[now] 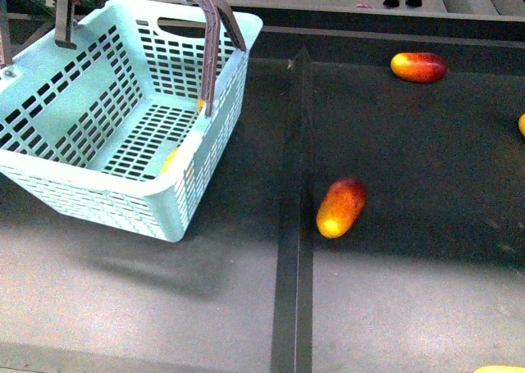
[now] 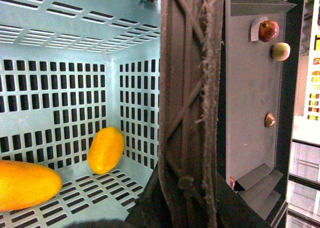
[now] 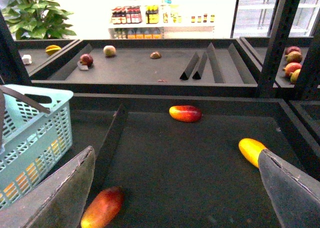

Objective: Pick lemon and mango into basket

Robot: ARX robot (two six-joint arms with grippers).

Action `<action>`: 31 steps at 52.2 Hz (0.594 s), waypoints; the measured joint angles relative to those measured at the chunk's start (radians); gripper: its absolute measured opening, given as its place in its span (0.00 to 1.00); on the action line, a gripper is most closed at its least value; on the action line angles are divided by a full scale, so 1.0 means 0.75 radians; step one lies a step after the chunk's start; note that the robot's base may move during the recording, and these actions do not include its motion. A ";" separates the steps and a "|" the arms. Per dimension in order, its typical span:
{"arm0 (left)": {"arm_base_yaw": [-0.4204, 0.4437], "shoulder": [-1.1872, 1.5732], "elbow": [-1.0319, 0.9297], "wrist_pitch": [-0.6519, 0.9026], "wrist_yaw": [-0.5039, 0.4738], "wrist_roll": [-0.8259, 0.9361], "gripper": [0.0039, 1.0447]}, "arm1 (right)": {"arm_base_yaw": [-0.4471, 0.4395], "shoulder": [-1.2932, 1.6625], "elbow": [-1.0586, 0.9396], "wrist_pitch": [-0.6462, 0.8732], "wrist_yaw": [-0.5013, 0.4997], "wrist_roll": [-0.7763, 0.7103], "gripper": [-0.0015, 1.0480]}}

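Already the basket (image 1: 98,102) holds fruit: the left wrist view shows 2 plain yellow-orange ovals lying on its slotted floor, a smaller one (image 2: 105,149) leaning near a corner and a larger one (image 2: 25,184) at the edge of the picture. Whether the smaller is the lemon I cannot say for sure, though its plain yellow skin suggests it; from the front only a yellow patch (image 1: 170,160) shows through the lattice wall. By that reading the lemon part is probably done and the mango is left.

Outside the basket, 1 red-yellow mango (image 1: 340,206) lies on the dark bench just beside the centre divider, well apart from the basket, and another (image 1: 418,66) lies farther back. A yellow fruit (image 3: 251,150) sits near the right arm's finger.

The left arm hangs over the basket beside its brown handle (image 2: 187,107), camera looking down inside; its fingers are not clearly shown, so I cannot tell if they are released or clenched. The right gripper (image 3: 175,193) hovers low over the bench with fingers (image 3: 60,198) spread wide, grasping nothing, the nearer mango (image 3: 102,208) just beside 1 finger.
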 joint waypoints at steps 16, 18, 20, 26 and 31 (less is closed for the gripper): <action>-0.001 -0.196 -0.189 0.018 -0.128 -0.098 0.48 | 0.000 0.000 0.000 0.000 0.001 0.000 0.92; -0.003 -0.271 -0.236 -0.010 -0.167 -0.107 0.56 | 0.000 0.000 0.000 0.000 0.001 0.000 0.92; -0.007 -0.350 -0.279 -0.076 -0.212 -0.106 0.65 | 0.000 0.000 0.000 0.000 0.001 -0.001 0.92; -0.034 -0.601 -0.396 -0.270 -0.320 -0.078 0.93 | 0.000 0.000 0.000 0.000 0.001 0.000 0.92; -0.086 -0.752 -0.406 -0.290 -0.340 -0.019 0.94 | 0.000 0.000 0.000 0.000 0.001 -0.001 0.92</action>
